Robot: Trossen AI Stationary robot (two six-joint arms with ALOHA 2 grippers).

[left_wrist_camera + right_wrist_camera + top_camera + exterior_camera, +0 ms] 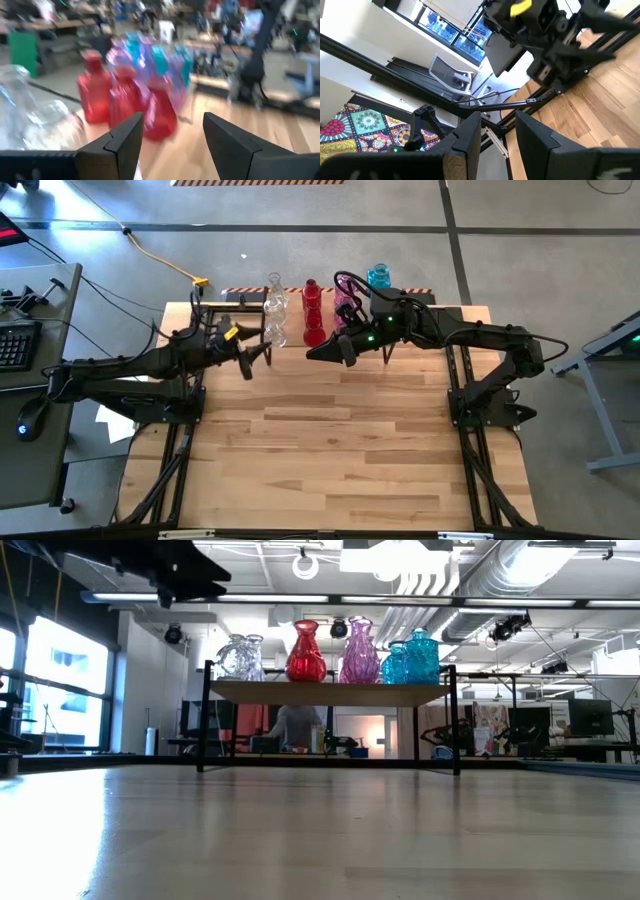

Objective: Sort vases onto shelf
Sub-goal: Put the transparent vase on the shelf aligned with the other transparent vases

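Note:
The vases stand on their bases on the shelf [330, 692] at the table's far edge, sorted by colour: clear [240, 658], red [306, 653], pink [359, 652], blue [412, 658]. From above they show as clear [275, 308], red [313, 312], pink [346, 295] and blue [379, 277]. My left gripper [262, 356] hovers just on the near side of the clear vases, open and holding nothing [172, 120]; the red vases [125, 105] show beyond its fingers. My right gripper [320, 352] hangs near the red vases, pointing left, open with nothing between its fingers [497, 122].
The right arm [440, 330] lies over the shelf's right part. The wooden tabletop [330, 450] stretches bare toward the near edge. A desk with a keyboard [15, 345] stands left of the table. A person [292, 728] sits in the room behind the shelf.

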